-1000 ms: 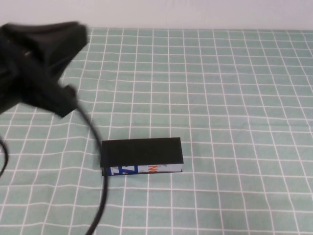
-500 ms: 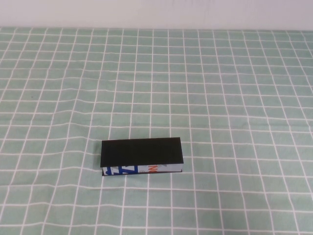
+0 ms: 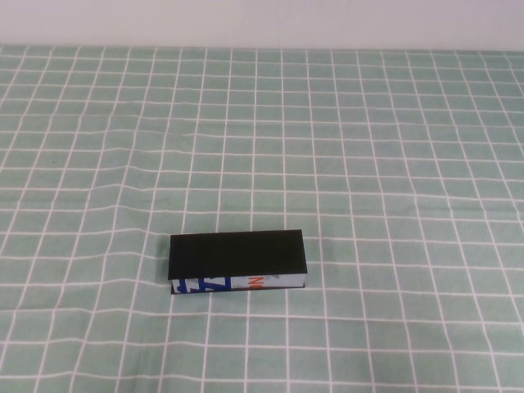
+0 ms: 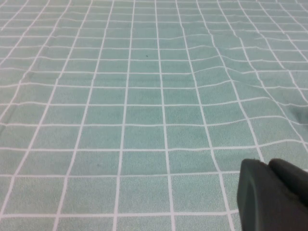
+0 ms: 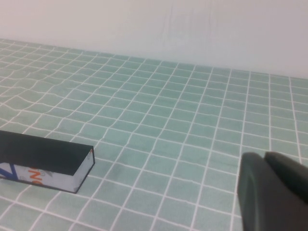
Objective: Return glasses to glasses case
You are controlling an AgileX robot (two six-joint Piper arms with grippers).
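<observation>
The glasses case (image 3: 237,261) lies shut on the green checked cloth, its flat black lid on top and its white side with blue and orange print facing the near edge. It also shows in the right wrist view (image 5: 45,160), far from the right gripper. The glasses are not in view. Neither arm shows in the high view. My left gripper (image 4: 268,166) hangs over bare cloth with its fingers together and nothing between them. My right gripper (image 5: 264,158) is likewise shut and empty, off to the right of the case.
The green cloth with white grid lines (image 3: 368,164) covers the whole table and is slightly wrinkled to the left of the case. A pale wall (image 3: 262,20) runs along the far edge.
The left arm, over the far left of the table one second ago, has drawn back out of the high view. The case has not moved.
</observation>
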